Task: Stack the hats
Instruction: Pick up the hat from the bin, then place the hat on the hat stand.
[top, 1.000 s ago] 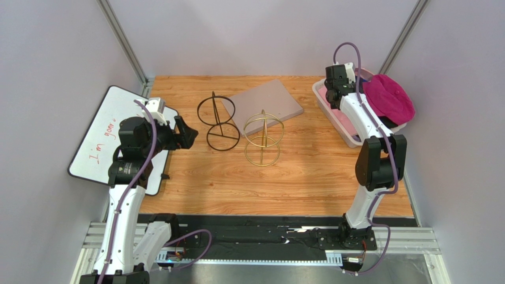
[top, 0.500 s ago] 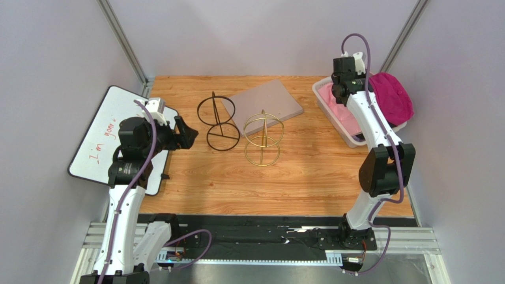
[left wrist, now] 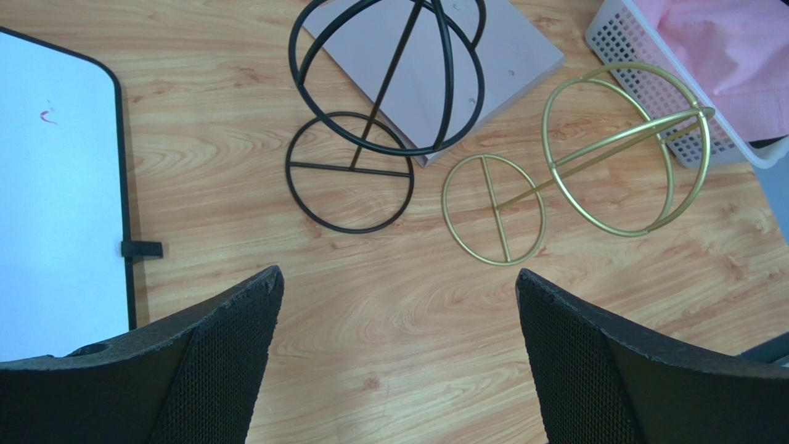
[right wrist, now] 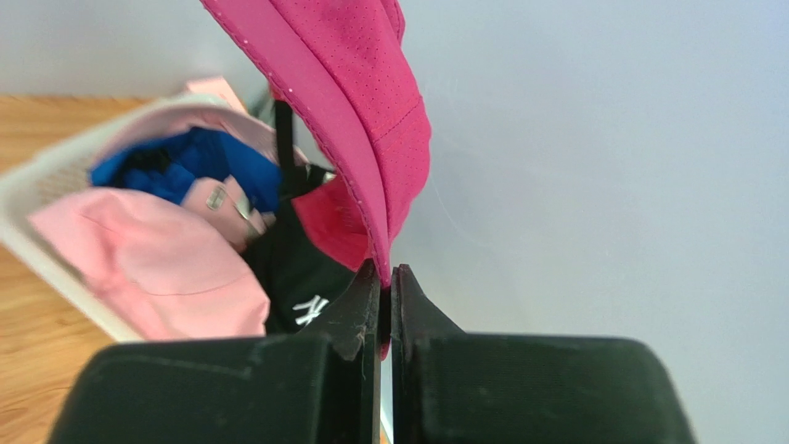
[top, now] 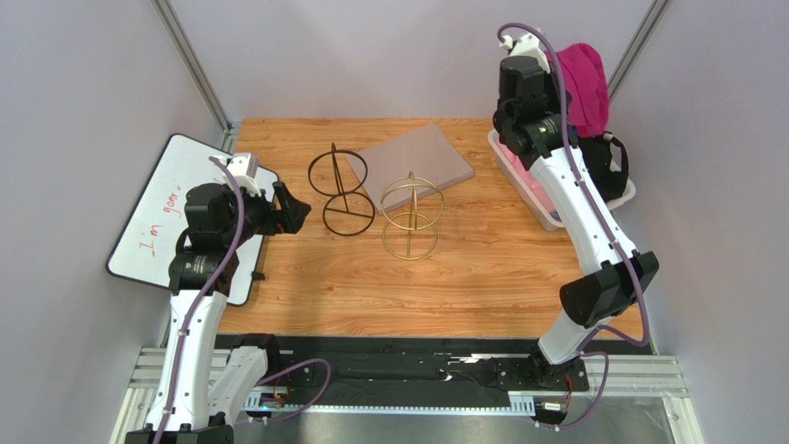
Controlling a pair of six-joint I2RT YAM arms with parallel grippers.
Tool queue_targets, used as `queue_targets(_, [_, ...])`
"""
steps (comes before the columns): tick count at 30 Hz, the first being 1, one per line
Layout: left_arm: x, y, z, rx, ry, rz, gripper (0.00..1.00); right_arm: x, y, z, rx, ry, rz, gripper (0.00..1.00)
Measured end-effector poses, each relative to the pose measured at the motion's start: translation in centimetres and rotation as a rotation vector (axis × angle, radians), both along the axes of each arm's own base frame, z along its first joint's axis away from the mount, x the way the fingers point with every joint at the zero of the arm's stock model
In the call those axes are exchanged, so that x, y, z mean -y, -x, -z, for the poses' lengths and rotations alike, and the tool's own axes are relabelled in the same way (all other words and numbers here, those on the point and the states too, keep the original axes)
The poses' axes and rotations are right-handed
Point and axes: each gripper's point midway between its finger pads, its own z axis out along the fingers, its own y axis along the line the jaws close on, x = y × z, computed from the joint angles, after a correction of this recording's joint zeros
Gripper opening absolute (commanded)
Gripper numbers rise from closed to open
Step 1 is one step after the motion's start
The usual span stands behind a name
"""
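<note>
Magenta cap [right wrist: 370, 102], pink hat [right wrist: 157, 268], blue fabric [right wrist: 204, 162], possibly a hat, black cap [right wrist: 294, 277] with white logo

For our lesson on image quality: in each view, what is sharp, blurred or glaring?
Right wrist: magenta cap in the right gripper sharp, basket behind soft. Left wrist: table grain crisp, pale sheen near the bottom. Top external: even light, faint shadows.

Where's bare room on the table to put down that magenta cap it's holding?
Widest: the near wooden table strip between the black wire frame, gold wire frame and the arm bases. Smaller: between gold frame and white mesh basket. Crowded: around the grey flat board.
</note>
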Motion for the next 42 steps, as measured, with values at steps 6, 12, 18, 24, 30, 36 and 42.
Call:
queue_targets(6, [0.1, 0.0, -0.1, 0.002, 0.003, 0.004, 1.0, -6.5, 2.0, -3.9, 0.084, -0.009, -0.183, 0.0])
queue_targets(12, [0.3, 0.1, 0.2, -0.005, 0.009, 0.014, 1.0, -13.6, 2.8, -2.7, 0.074, -0.055, -0.4, 0.0])
queue_targets(18, [0.5, 0.2, 0.3, -0.008, 0.016, 0.026, 1.0, -21.1, 4.2, 2.6, -0.03, -0.113, -0.631, 0.0])
queue_targets(24, [0.6, 0.2, 0.2, -0.007, 0.018, 0.03, 1.0, -25.0, 6.7, 6.6, -0.115, -0.127, -0.764, 0.0])
queue_targets(30, [0.6, 0.3, 0.3, -0.008, 0.02, 0.033, 1.0, -26.3, 9.5, 8.2, -0.136, -0.129, -0.832, 0.0])
queue_targets(36, [0.6, 0.3, 0.2, -0.008, 0.02, 0.034, 1.0, -27.4, 12.2, 8.5, -0.125, -0.125, -0.893, 0.0])
queue_targets(42, [0.5, 0.2, 0.3, -0.008, 0.016, 0.025, 1.0, -27.9, 13.8, 9.3, -0.141, -0.096, -0.924, 0.0])
